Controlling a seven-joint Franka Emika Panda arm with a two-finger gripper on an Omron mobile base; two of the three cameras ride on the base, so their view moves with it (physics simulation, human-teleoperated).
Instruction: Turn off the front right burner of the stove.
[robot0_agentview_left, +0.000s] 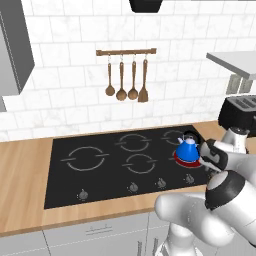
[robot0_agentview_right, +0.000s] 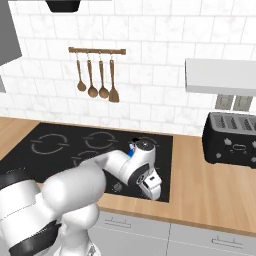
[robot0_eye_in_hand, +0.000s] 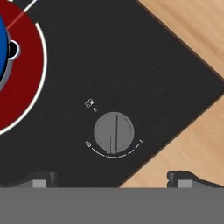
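Burner (robot0_agentview_left: 189, 159), front right on the stove (robot0_agentview_left: 100, 172), glows red beneath a blue kettle (robot0_agentview_left: 188, 147). In the hand view its red ring sits upper left, and a round silver knob (robot0_eye_in_hand: 113, 132) (ridge upright) lies on the black glass near the stove's corner, where the wooden counter (robot0_eye_in_hand: 192, 144) begins. The jaws (robot0_eye_in_hand: 113, 180) hover over the knob, spread wide, tips well apart either side, holding nothing. A black toaster (robot0_agentview_right: 232, 139) stands on the counter to the right.
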